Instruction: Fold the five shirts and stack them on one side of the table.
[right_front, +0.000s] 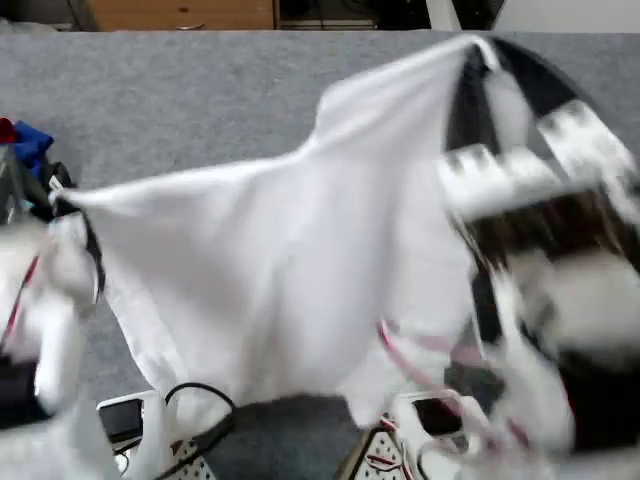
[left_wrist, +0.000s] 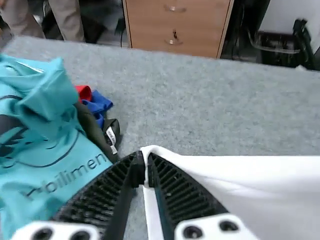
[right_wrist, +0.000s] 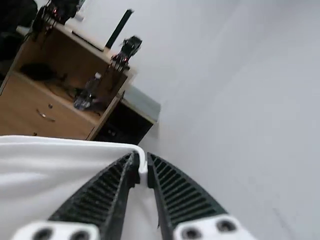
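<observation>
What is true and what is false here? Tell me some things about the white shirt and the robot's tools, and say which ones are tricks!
1. The left tool is shut on a corner of the white shirt. True.
2. The right tool is open and holds nothing. False: it is shut on an edge of the white shirt.
3. The white shirt lies neatly folded. False: it is unfolded and stretched out between the two tools.
4. A teal shirt lies crumpled on the grey table near the left tool. True.
</observation>
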